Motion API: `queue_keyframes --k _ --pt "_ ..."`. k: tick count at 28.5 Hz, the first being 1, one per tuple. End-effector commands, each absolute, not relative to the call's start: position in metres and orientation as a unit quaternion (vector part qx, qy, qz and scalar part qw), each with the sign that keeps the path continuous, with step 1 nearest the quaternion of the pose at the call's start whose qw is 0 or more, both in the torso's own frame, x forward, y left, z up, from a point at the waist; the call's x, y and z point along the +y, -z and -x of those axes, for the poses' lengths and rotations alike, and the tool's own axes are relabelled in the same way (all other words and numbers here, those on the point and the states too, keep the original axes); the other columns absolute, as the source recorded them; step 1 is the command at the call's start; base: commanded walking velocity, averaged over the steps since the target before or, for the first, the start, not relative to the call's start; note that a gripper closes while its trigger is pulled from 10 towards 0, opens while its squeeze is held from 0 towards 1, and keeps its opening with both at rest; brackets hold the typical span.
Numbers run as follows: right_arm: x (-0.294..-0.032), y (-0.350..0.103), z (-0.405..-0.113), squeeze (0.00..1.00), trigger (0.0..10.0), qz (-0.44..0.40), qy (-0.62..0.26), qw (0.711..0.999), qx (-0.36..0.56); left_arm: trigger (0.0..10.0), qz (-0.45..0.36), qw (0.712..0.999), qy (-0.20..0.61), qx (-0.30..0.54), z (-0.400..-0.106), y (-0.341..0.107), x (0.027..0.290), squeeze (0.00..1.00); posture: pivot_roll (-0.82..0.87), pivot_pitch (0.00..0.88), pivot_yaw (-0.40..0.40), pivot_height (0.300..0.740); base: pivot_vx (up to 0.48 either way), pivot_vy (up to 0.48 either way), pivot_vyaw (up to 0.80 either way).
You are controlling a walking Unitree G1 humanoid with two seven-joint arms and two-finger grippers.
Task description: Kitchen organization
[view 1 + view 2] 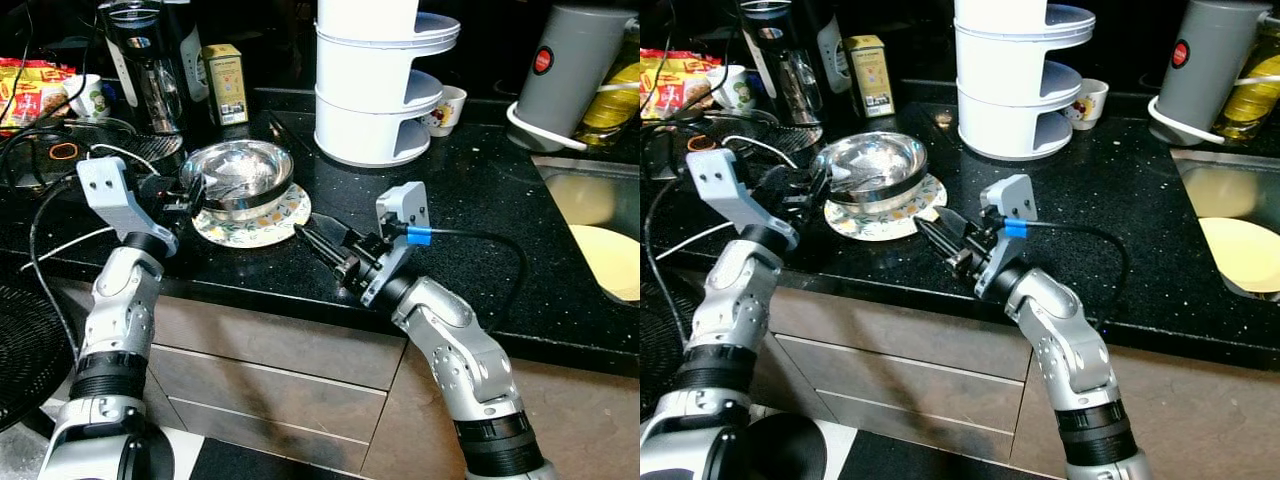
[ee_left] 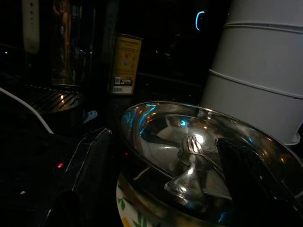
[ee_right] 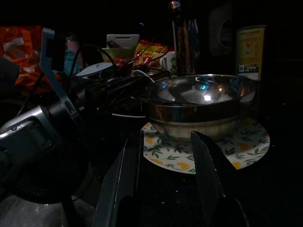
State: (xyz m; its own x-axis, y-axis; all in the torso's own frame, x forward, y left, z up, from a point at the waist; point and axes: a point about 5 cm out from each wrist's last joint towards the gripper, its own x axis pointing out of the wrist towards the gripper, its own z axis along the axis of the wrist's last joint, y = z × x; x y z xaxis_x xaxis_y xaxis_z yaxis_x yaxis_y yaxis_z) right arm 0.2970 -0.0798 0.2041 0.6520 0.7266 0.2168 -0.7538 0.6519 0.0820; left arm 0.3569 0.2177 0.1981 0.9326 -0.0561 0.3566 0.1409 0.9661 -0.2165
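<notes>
Black stone counter (image 1: 470,200): speckled, front edge running just beneath both grippers; a bare stretch lies between the plate and the sink
Sink (image 1: 590,235): set into the counter at the far right, well apart from the bowl
White tiered stand (image 1: 375,80): upright behind the bowl, near its far rim
Coffee machine (image 1: 150,70): at the back left, its drip grate just beside the plate
Steel bowl (image 1: 238,178): sits on the flowered plate (image 1: 270,225), a fork (image 2: 189,156) lying inside
Left gripper (image 1: 192,196): at the bowl's left rim, fingers spread moderately; in the left wrist view one finger (image 2: 87,175) is outside the wall and the other inside, straddling the rim
Right gripper (image 1: 322,240): low over the counter, just beside the plate's right edge, fingers parted narrowly, holding nothing
Yellow box (image 1: 226,84): upright behind the bowl, beside the coffee machine
</notes>
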Motion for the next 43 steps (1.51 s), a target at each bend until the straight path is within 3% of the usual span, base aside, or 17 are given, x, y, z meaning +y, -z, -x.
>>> queue_keyframes --k 1,2,3,23,43 --pt "-0.080 -0.206 -0.295 0.00 10.0 -0.088 -0.411 0.904 -0.083 10.0 0.124 0.975 0.049 -0.180 -0.359 -0.198 0.220 0.00 -0.02 0.000 -0.014 0.740 0.000 0.000 0.00" --pt "-0.081 -0.206 -0.295 0.00 10.0 -0.088 -0.410 0.904 -0.083 0.8 0.125 0.974 0.051 -0.180 -0.360 -0.198 0.220 0.00 -0.02 0.000 -0.015 0.740 0.000 0.000 0.00" --pt "-0.081 -0.206 -0.295 0.00 10.0 -0.088 -0.410 0.904 -0.083 0.0 0.125 0.974 0.054 -0.180 -0.360 -0.197 0.219 0.00 -0.02 0.000 -0.016 0.740 0.000 0.000 0.00" --pt "-0.078 -0.205 -0.298 0.00 10.0 -0.089 -0.411 0.903 -0.081 0.0 0.124 0.965 0.062 -0.222 -0.360 -0.217 0.218 0.00 0.00 0.000 -0.024 0.740 0.000 0.000 0.00" --pt "-0.078 -0.205 -0.300 0.00 10.0 -0.094 -0.408 0.904 -0.083 0.0 0.097 0.927 0.101 -0.349 -0.347 -0.300 0.204 0.00 0.01 0.000 -0.019 0.740 0.000 0.000 0.00"
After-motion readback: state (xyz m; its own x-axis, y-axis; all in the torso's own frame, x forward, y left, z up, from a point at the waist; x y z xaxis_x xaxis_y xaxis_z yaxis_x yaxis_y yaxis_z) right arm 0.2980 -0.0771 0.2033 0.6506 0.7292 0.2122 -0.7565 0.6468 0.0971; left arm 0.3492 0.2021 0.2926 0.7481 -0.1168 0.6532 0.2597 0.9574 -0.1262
